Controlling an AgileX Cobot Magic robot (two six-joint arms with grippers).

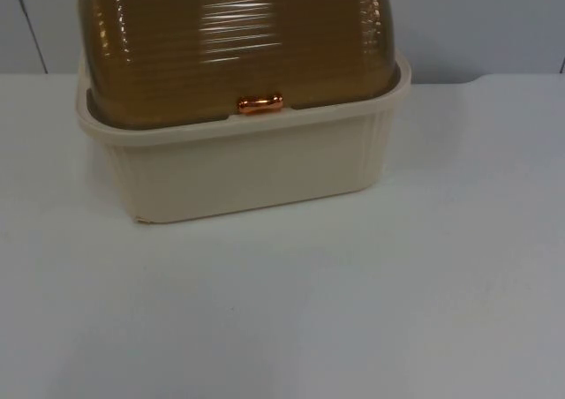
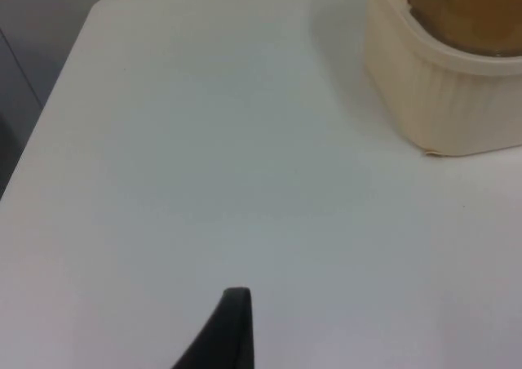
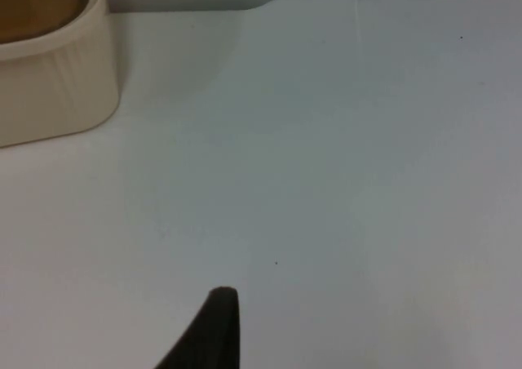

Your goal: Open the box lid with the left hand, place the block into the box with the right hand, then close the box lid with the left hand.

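Note:
A cream plastic box [image 1: 247, 169] stands at the back middle of the white table. Its ribbed, amber see-through lid [image 1: 238, 37] is down on the rim, with a small copper handle [image 1: 259, 104] at the lid's front edge. My left gripper [image 2: 232, 336] hovers over bare table to the left of the box [image 2: 440, 91], well apart from it. My right gripper [image 3: 214, 332] hovers over bare table to the right of the box [image 3: 49, 83], also apart from it. Both arms wait.
The grey partition wall [image 1: 485, 19] rises right behind the box. The table's left edge [image 2: 45, 124] runs close to the left gripper. Broad white table top [image 1: 291, 311] lies in front of the box and to both sides.

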